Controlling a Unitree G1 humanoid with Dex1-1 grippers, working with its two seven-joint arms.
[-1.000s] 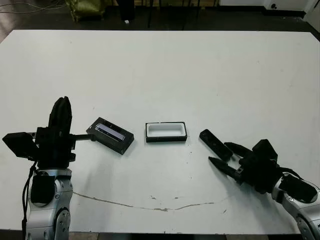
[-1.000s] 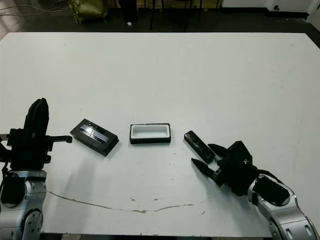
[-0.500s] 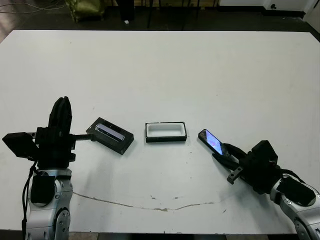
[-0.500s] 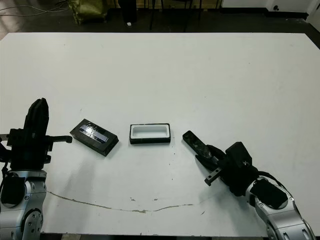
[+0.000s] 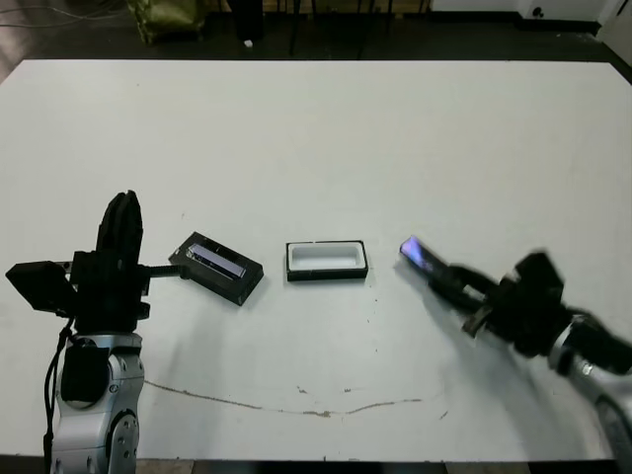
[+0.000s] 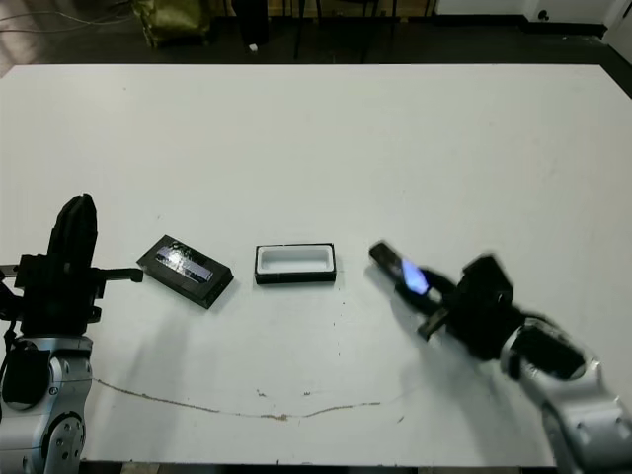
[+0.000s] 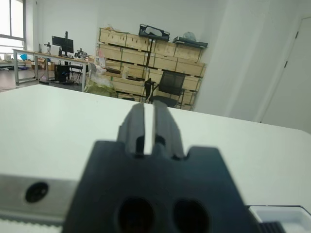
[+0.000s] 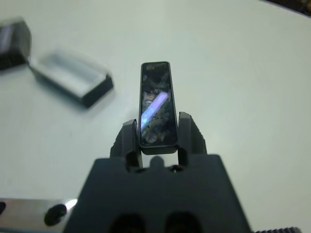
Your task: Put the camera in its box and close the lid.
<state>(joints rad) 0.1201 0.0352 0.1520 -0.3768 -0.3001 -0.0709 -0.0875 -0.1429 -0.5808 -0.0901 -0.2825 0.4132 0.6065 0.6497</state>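
The camera (image 8: pixel 156 102), a slim black bar with a violet glint, sticks out forward from my right gripper (image 8: pixel 156 127), which is shut on its near end. In the head views the right gripper (image 5: pixel 449 281) holds the camera (image 5: pixel 417 257) above the table, just right of the box (image 5: pixel 327 275). The box is a shallow black tray with white lining and lies open at the table's middle. To its left the lid (image 5: pixel 217 267) rests at an angle, its shiny stripe facing up. My left gripper (image 5: pixel 120 222) points forward, shut, at the far left, holding nothing.
A thin dark crack line (image 5: pixel 296 400) runs across the white table near its front edge. Beyond the far edge lie dark floor and an olive bag (image 5: pixel 168 15). The left wrist view shows shelves and a chair (image 7: pixel 167 87) past the table.
My right gripper went from open beside the lying camera to shut on it, then lifted it off the table. The left arm, box and lid stayed put.
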